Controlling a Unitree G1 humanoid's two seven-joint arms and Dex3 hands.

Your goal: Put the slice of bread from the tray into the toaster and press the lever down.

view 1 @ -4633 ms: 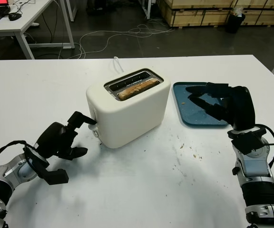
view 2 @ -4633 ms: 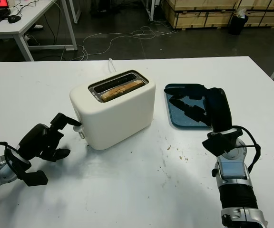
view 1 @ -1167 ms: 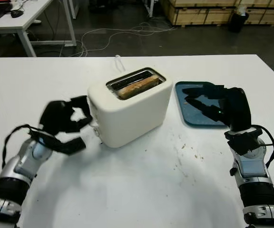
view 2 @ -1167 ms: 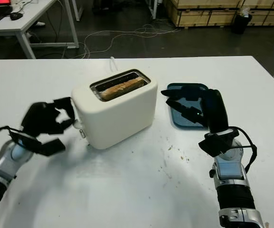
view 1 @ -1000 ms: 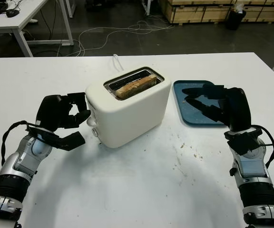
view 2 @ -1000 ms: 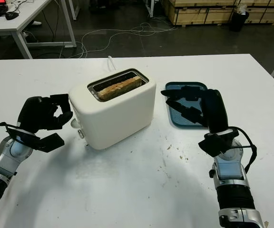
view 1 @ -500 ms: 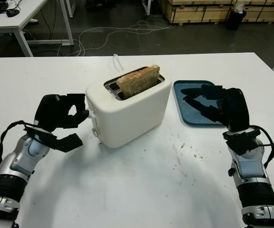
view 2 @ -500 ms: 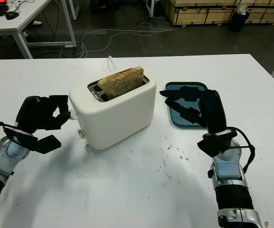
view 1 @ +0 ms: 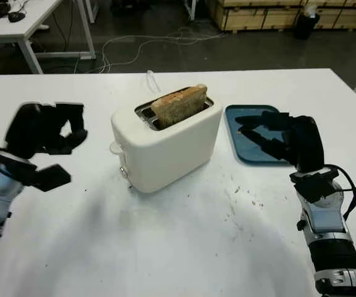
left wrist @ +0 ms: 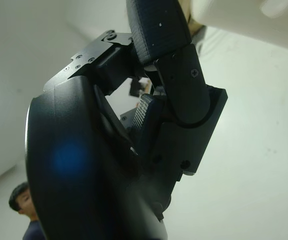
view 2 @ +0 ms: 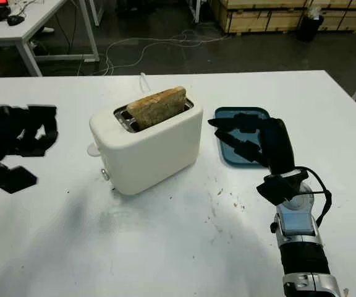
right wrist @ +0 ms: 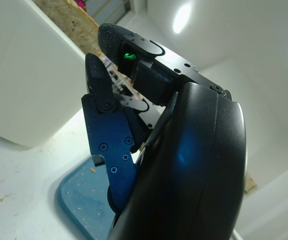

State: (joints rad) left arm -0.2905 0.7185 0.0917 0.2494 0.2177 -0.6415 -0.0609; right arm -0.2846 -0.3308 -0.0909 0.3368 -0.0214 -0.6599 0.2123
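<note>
From the head camera you see the bread (view 1: 179, 105) standing tall out of the toaster (view 1: 165, 145), lever (view 1: 116, 148) up. Your left hand (view 1: 42, 133), fingers curled and empty, hangs well left of the toaster; bring it onto the lever and press. In the right wrist view, your right hand (right wrist: 134, 150) hovers open over the tray (right wrist: 79, 200), right of the toaster.

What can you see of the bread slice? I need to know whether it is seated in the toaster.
The bread slice is browned and coarse-crusted, standing on edge in the front slot of the white toaster. Its upper part rises well above the slot, so it sits raised, not sunk. Only the toaster touches it.
</note>
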